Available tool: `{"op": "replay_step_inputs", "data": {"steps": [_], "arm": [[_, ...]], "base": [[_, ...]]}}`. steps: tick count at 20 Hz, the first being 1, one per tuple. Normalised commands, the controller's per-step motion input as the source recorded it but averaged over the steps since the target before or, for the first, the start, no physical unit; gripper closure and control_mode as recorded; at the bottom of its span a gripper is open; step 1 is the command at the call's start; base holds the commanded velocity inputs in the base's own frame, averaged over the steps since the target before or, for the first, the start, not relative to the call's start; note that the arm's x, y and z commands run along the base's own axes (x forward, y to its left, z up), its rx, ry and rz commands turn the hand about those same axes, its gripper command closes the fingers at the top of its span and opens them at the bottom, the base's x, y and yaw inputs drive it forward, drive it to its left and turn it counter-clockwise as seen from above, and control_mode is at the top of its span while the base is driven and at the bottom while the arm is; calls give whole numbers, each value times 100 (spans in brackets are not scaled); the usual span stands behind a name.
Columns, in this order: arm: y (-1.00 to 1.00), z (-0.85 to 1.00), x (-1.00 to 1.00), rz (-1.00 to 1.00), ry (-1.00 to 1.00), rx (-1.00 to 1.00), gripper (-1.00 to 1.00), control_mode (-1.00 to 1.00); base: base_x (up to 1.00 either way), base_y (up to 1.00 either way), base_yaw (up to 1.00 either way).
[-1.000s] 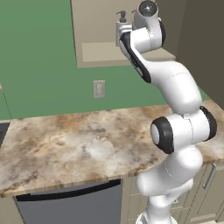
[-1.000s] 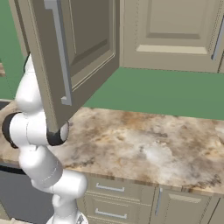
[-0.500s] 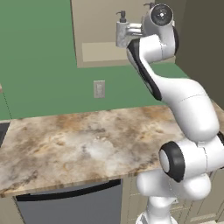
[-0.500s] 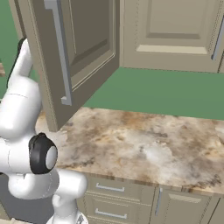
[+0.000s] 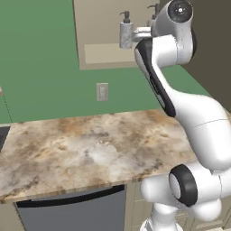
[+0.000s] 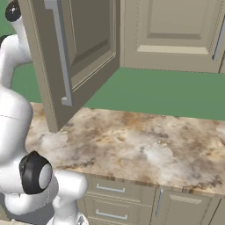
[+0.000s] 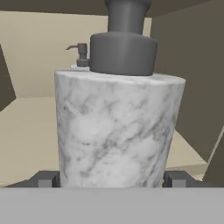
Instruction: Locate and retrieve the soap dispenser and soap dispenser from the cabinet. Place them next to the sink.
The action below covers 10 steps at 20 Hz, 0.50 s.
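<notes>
A grey-white marbled soap dispenser with a dark pump head stands toward the back of the cabinet shelf board. My gripper is shut on a second soap dispenser. In the hand view the second soap dispenser sits between my fingertips, which press its two sides. Its pump head peeks out behind my arm. The sink is out of view.
The cabinet's door hangs wide open over the marbled counter. A wall outlet sits below the cabinet. Shut wall cupboards hang to the right, and drawers run under the counter.
My arm's elbow and upper links have swung to the right and sunk lower. The hand has moved to the right with the soap dispenser it holds.
</notes>
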Motion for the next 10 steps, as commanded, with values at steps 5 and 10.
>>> {"op": "replay_step_inputs", "data": {"steps": [5, 10], "arm": [[0, -1, -100, 12, 4, -1, 100, -100], [26, -10, -100, 10, 2, 1, 100, -100]], "base": [[0, 0, 0], [0, 0, 0]]}}
